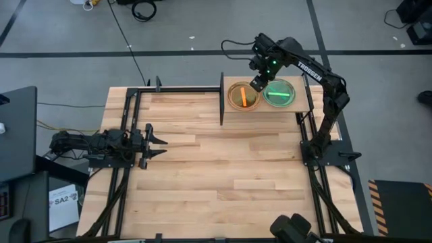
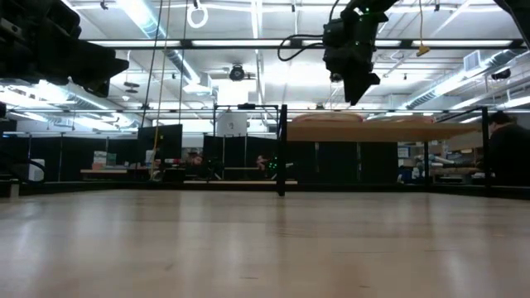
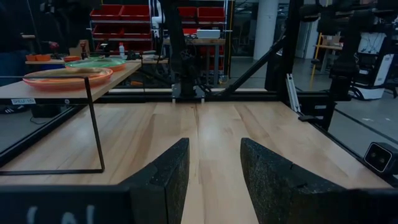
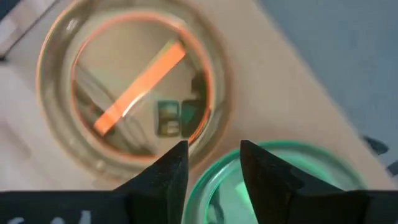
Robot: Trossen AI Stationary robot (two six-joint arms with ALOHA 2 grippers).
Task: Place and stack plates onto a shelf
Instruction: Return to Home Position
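The shelf [image 1: 266, 116] stands at the table's far right on black posts. Two plates rest flat on it side by side: an orange one [image 1: 243, 96] and a green one [image 1: 279, 93] to its right. My right gripper [image 1: 258, 84] hangs open above the shelf and points steeply down over the gap between the two plates [image 4: 214, 168]. The low view shows it clear above the board [image 2: 354, 91]. My left gripper [image 1: 158, 144] waits open and level at the table's left side, far from the shelf.
Black frame rails [image 1: 125, 121] run along the table's left, right and far edges. A black upright bar [image 1: 222, 98] stands at the shelf's left end. The wooden tabletop [image 1: 223, 169] stretches between the two arms. A dark box [image 1: 17, 128] sits off the table's left.
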